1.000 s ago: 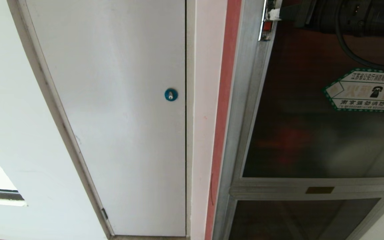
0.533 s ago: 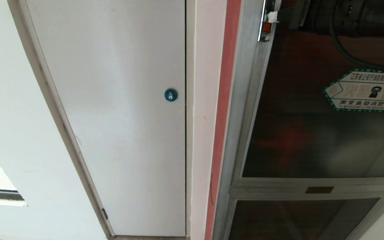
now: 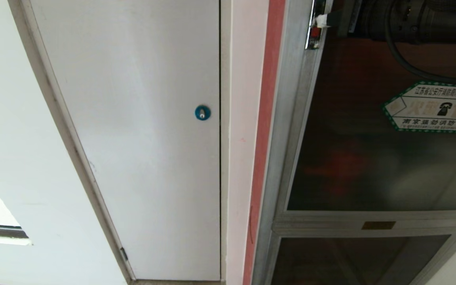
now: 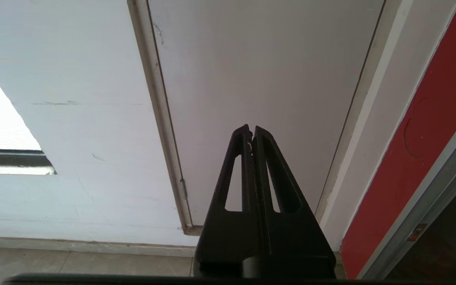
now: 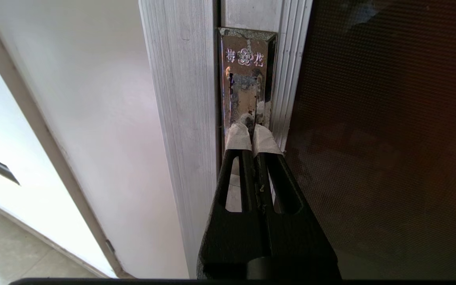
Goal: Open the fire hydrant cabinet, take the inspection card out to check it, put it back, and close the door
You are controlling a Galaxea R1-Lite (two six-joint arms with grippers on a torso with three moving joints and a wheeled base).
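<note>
Item: my right pincer (image 5: 253,132), fingers pressed together with nothing between them, their taped tips laid against the shiny metal latch plate (image 5: 247,75) set in the silver frame of the door (image 3: 370,158). Change noted: across the last second the door's latch edge has not swung away from the red strip (image 3: 265,118) of the cabinet (image 3: 279,221) surround, the gap beside the frame no wider near the top, and my taped tips have barely moved near the top of the head view, where they still show at the latch (image 3: 321,19). Reading: the door is still shut, with my tips pressing at the latch; the dark glass with its green-bordered sticker (image 3: 434,107) still covers the inside. Item: card, not in view; I judge it to be somewhere behind the glass, where only a red blur can be made out. Item: my left pincer (image 4: 251,132), fingers closed on nothing, parked low and pointing at the plain white door (image 3: 141,138) with the blue round lock (image 3: 202,113). Outstanding: opening the door before any reach for the card.
</note>
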